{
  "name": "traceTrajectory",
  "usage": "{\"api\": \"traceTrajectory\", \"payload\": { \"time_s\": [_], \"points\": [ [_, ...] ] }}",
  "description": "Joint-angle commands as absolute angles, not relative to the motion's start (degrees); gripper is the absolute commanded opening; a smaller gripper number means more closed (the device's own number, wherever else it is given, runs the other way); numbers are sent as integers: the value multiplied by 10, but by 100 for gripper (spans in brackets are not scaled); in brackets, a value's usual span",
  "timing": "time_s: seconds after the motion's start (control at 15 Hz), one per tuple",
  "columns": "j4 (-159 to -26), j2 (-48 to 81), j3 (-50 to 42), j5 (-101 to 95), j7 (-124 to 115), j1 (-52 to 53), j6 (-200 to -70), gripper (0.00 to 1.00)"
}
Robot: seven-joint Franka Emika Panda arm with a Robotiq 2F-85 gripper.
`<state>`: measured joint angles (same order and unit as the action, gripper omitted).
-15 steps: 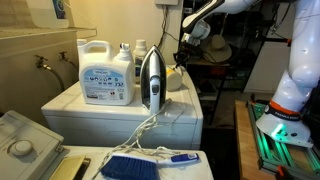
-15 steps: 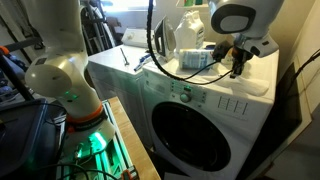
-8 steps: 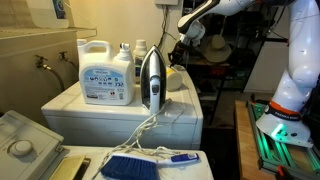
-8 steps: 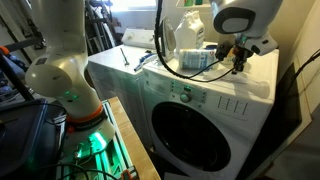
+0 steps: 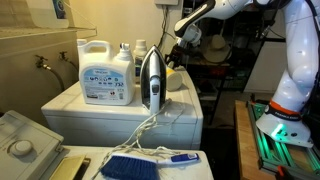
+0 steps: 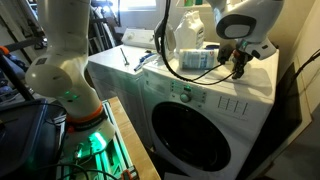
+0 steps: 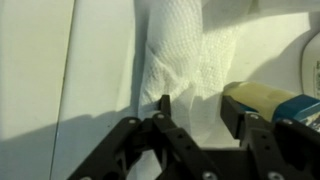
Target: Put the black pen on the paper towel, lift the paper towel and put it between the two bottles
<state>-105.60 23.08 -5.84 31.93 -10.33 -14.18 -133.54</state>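
Note:
My gripper (image 7: 200, 105) is open and hangs just above a crumpled white paper towel (image 7: 185, 55) on the white washer top. A yellow and blue bottle (image 7: 270, 100) lies close beside its right finger. In both exterior views the gripper (image 5: 181, 55) (image 6: 238, 66) is at one end of the washer top (image 6: 150, 75), near a lying bottle (image 6: 196, 59). A large white detergent bottle (image 5: 105, 72) stands at the other side. A thin dark object that may be the black pen (image 6: 125, 58) lies far from the gripper. No pen shows in the wrist view.
An upright iron (image 5: 151, 80) stands in the middle of the washer top, its cord (image 5: 145, 128) hanging over the front. Smaller bottles (image 5: 127, 52) stand behind the detergent bottle. A blue brush (image 5: 130, 166) lies on a lower surface. A wall runs behind the washer.
The arm has shifted slightly above the washer's end. The gripper has opened over the paper towel, and nothing on the washer has moved.

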Motion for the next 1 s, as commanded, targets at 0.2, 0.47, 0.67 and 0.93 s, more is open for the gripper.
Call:
{"api": "traceTrajectory", "payload": {
  "time_s": [0.2, 0.47, 0.67, 0.93],
  "points": [
    [-1032, 233, -49, 343, -75, -152, -1333, 100],
    [-1030, 228, -53, 321, -59, -151, -1301, 100],
    [-1036, 235, -56, 314, -53, -148, -1279, 100],
    [-1038, 240, -65, 288, -60, -145, -1258, 100]
  ]
}}
